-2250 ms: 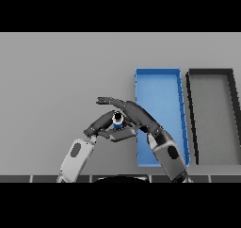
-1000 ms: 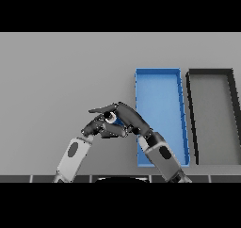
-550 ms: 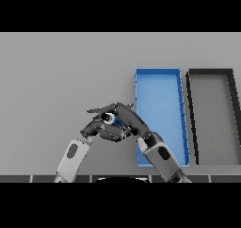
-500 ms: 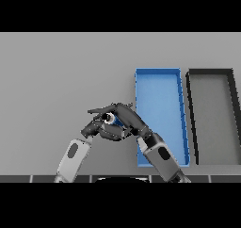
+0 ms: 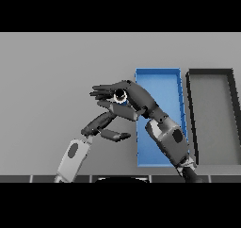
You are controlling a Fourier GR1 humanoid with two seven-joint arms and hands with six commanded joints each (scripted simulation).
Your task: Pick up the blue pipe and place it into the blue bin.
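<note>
The blue pipe (image 5: 121, 96) shows only as a small round end with a blue edge, held above the table just left of the blue bin (image 5: 162, 83). My right hand (image 5: 139, 100) reaches in from the lower right, its fingers curled round the pipe and hiding most of it. My left hand (image 5: 104, 123) hangs lower and slightly left, under the pipe, with relaxed fingers that hold nothing. The blue bin is long and narrow, and my right forearm covers its near right part.
A black bin (image 5: 214, 114) of the same shape stands right beside the blue bin on its right. The grey table (image 5: 47, 90) stretches to the left and behind both hands.
My right hand has risen with the pipe, moving up the view and a little toward the blue bin. The left hand has let go and stayed below it.
</note>
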